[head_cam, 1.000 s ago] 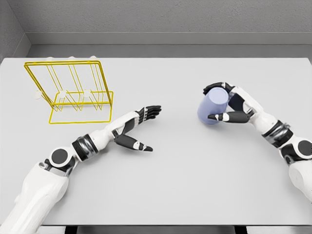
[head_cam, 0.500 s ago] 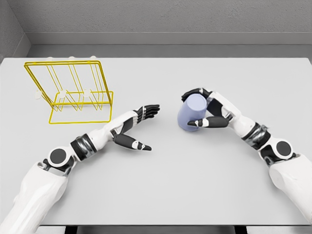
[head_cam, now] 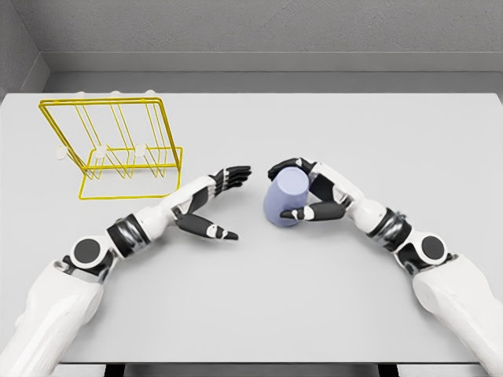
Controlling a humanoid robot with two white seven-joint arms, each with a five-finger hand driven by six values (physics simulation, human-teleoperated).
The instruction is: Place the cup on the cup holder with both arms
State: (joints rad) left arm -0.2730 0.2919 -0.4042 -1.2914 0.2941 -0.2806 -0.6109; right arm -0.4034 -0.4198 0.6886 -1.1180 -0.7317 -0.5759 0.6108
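Rack: yellow wire cup holder (head_cam: 118, 153) stands far left on the worktop (head_cam: 314, 298), unmoved.
Left hand (head_cam: 211, 206): fingers spread, empty, waiting.
Cup (head_cam: 284, 198): lavender, carried leftward to centre since a second ago; handover is judged near.
Right hand (head_cam: 310, 192): wrapped around the cup.

The cup (head_cam: 284, 199) looks like smooth, matt lavender plastic, faintly translucent. The cup holder (head_cam: 118, 149) is thin yellow wire with a glossy painted finish and small white tips. The table (head_cam: 314, 314) is a flat, matt pale grey surface. Both arms wear smooth white shells, slightly glossy, with dark finger segments.
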